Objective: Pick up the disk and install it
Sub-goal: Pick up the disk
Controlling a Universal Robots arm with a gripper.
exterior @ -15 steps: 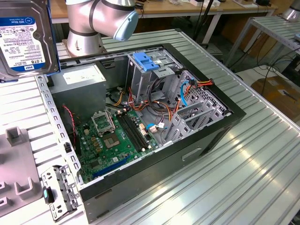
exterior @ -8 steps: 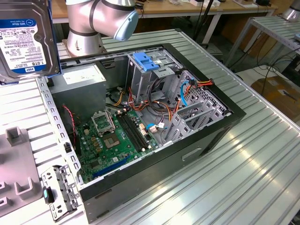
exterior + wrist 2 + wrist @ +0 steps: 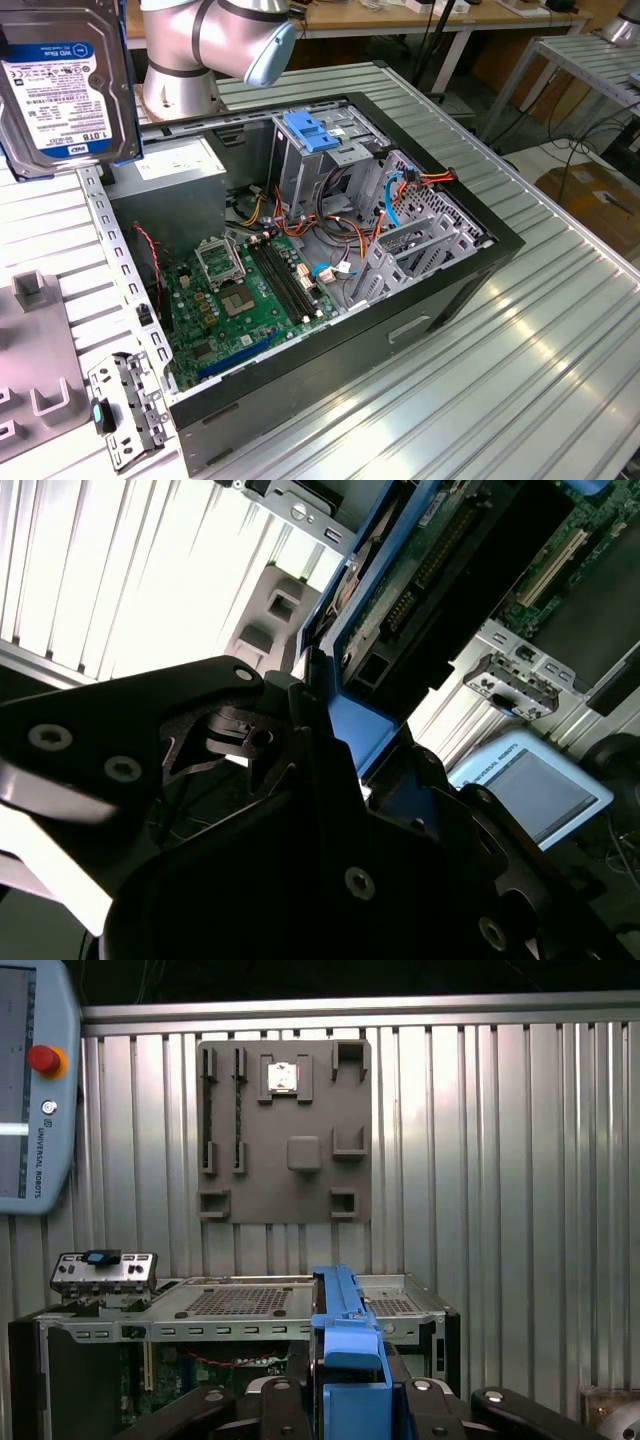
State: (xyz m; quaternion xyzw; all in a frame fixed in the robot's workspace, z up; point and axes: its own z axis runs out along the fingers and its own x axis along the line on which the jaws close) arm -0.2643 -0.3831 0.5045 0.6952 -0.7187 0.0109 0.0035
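The disk (image 3: 62, 92) hangs in the air at the exterior view's upper left, above the table beside the open computer case (image 3: 440, 290). It stands on edge, with its white-and-blue label facing the camera and a blue rail along its side. In the second wrist view my gripper (image 3: 345, 735) is shut on the disk's blue carrier rail (image 3: 360, 730), and the disk's green circuit side (image 3: 430, 560) stretches away from the jaws. The first wrist view shows the blue rail (image 3: 345, 1330) rising between the dark fingers (image 3: 280, 1400).
Inside the case are a tall metal drive cage with a blue latch (image 3: 318, 135), a green motherboard (image 3: 240, 295), a grey power-supply box (image 3: 175, 170) and loose cables. A grey fixture plate (image 3: 283, 1130) and a metal bracket (image 3: 125, 410) lie on the ribbed table. A teach pendant (image 3: 30, 1090) lies nearby.
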